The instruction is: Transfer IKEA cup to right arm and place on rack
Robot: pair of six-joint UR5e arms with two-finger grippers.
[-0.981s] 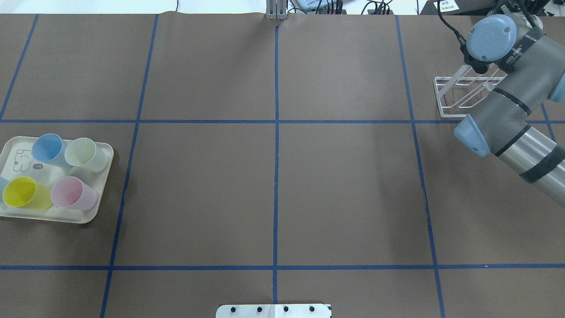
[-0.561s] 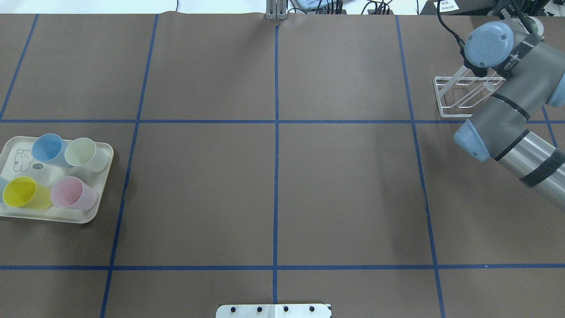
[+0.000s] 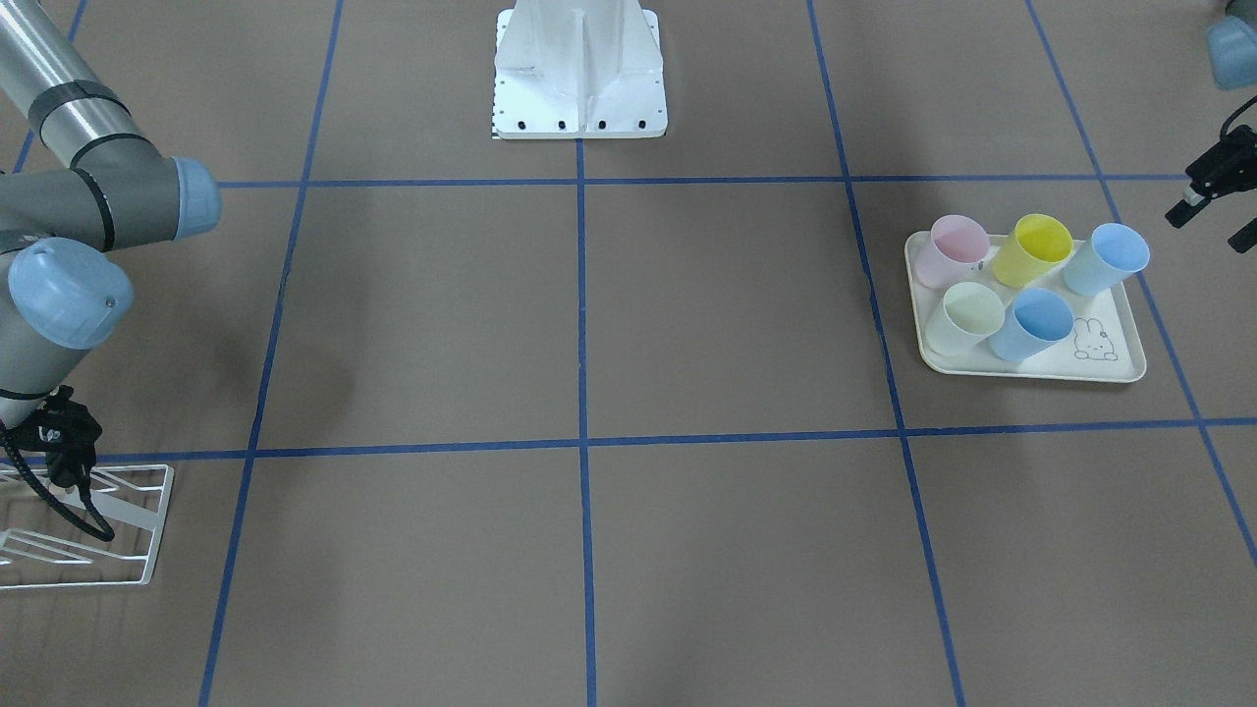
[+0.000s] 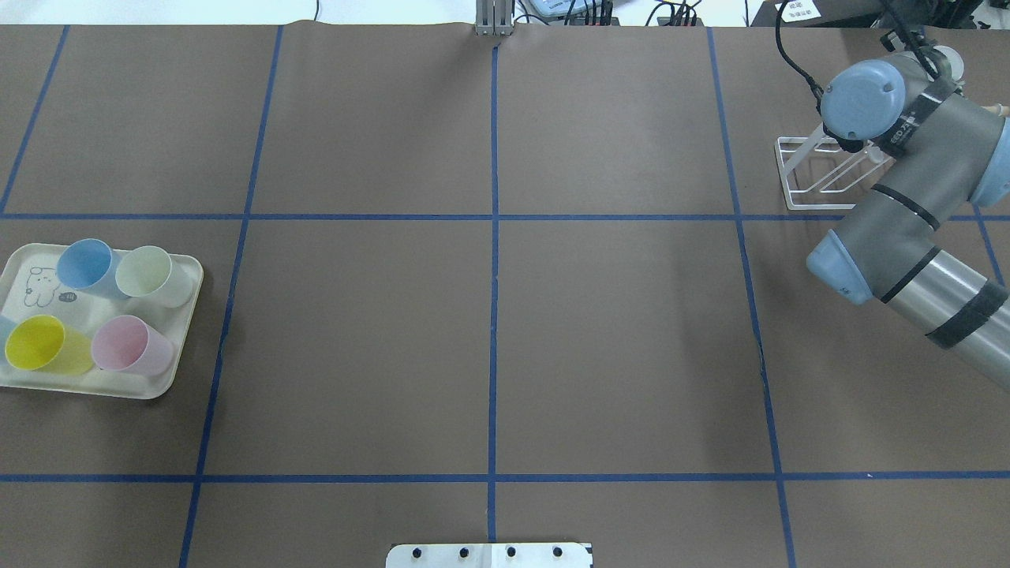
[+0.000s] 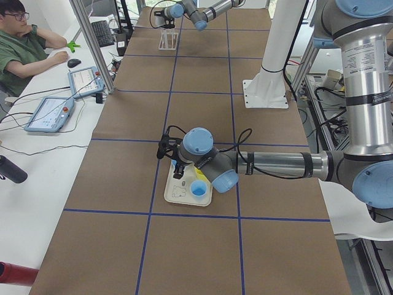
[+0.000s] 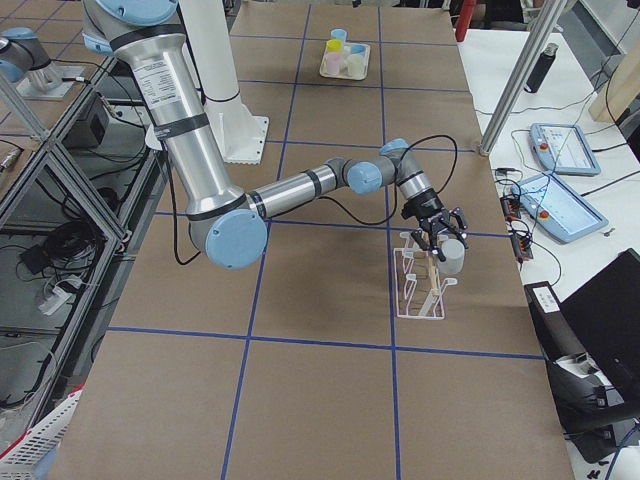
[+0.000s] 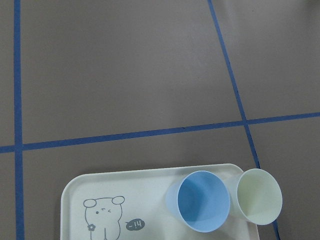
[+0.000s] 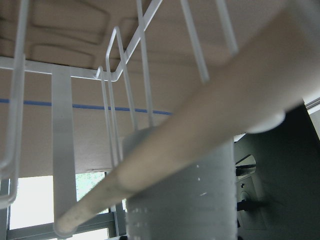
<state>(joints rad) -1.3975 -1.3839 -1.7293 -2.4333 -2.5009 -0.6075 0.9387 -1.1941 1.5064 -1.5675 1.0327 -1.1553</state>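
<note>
**Q:** Cup position?
**A:** The cup (image 6: 451, 257) is at the rack (image 6: 415, 292), at the surface's (image 4: 615, 339) far right corner. In the right wrist view the rod (image 8: 200, 130) crosses in front of it.

**Q:** Tool states?
**A:** The right tool (image 6: 437, 230) is closed on the cup, gripping it. The left tool (image 3: 1213, 221) is spread, empty, near the tray (image 3: 1115, 368).
</note>
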